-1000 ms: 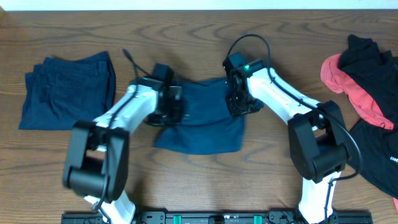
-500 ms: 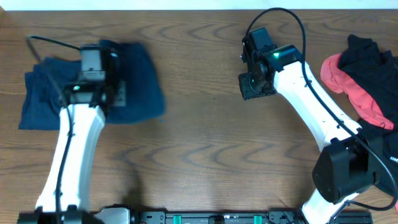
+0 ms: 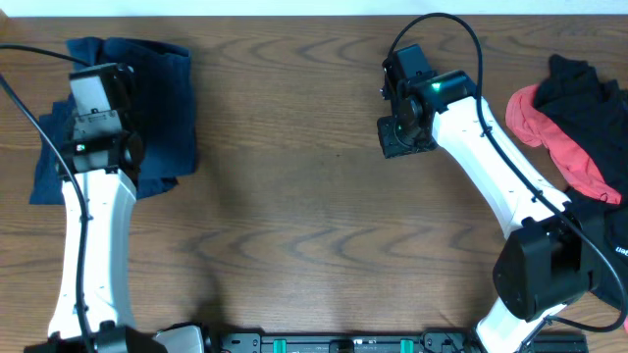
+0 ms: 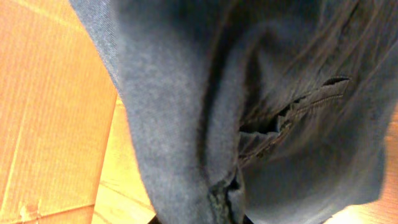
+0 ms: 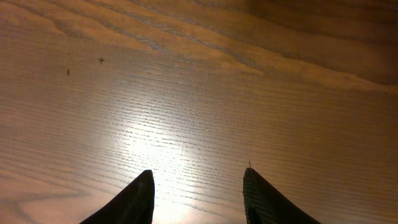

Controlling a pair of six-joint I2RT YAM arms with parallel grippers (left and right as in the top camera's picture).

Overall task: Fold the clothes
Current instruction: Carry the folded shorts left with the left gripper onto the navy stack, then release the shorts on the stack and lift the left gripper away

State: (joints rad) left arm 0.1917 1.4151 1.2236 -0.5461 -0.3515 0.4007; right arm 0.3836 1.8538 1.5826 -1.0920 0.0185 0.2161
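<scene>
At far left, pinches navy shorts [image 3: 157, 98] with left fingers [image 3: 103, 152]; spreads right fingers [image 5: 127, 199] over worktop [image 3: 314, 216]; black and coral-red heap [image 3: 579, 118] not yet folded.

White arm links [image 3: 93, 226]; black joints [image 3: 535, 279]; black looping cable [image 3: 437, 15]; green light [image 3: 433, 86]; dark tapered pincer fingertips [image 5: 134, 199]

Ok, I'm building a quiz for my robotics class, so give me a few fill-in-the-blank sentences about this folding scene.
1. The left gripper is ____ on the navy shorts.
2. The right gripper, above bare table, has its jaws ____.
3. The right gripper holds ____.
4. The black and coral-red garments lie on the table's ____ side.
Missing words: shut; open; nothing; right.
</scene>
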